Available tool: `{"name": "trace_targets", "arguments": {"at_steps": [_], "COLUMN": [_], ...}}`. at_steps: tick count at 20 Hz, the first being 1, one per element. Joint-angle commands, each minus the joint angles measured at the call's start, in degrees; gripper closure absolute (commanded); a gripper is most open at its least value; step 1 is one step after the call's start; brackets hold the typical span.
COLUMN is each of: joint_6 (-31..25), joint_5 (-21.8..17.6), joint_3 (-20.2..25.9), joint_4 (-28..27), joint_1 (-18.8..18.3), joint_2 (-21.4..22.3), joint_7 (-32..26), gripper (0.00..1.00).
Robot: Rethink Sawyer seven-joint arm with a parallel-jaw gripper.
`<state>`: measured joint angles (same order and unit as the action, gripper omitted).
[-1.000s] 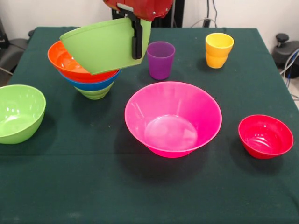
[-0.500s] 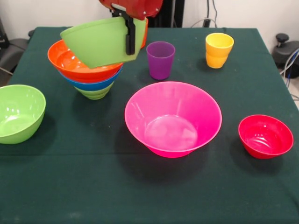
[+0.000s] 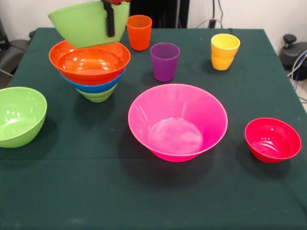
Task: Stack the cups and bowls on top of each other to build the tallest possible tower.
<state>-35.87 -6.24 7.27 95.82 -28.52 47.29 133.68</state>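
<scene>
Jaws pinch the rim of a lime green bowl (image 3: 81, 24), holding it tilted. That one-sided hold could let it swing or slip, landing crooked and knocking the tower (image 3: 91, 69) over. Beneath the jaws, the tower's orange bowl (image 3: 89, 62) sits open, close under the held bowl.

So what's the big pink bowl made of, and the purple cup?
The pink bowl looks like glossy plastic: bright highlights sit on its inside. The purple cup seems plastic too, slightly see-through, since light glows through its wall. Neither can be confirmed by look alone.
</scene>
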Motion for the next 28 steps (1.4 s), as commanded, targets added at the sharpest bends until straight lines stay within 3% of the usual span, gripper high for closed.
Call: {"name": "trace_targets", "arguments": {"at_steps": [1, 19, 28], "joint_6": [3.5, 9.0, 10.0], "joint_5": [-2.4, -5.0, -4.0], "joint_3": [2.8, 0.6, 0.0], "joint_4": [5.5, 2.1, 5.6], "joint_1": [-0.8, -0.3, 0.1], "joint_2": [1.1, -4.9, -4.0], "joint_7": [-2.8, -0.6, 0.3], "gripper": [1.0, 1.0, 1.0]}}
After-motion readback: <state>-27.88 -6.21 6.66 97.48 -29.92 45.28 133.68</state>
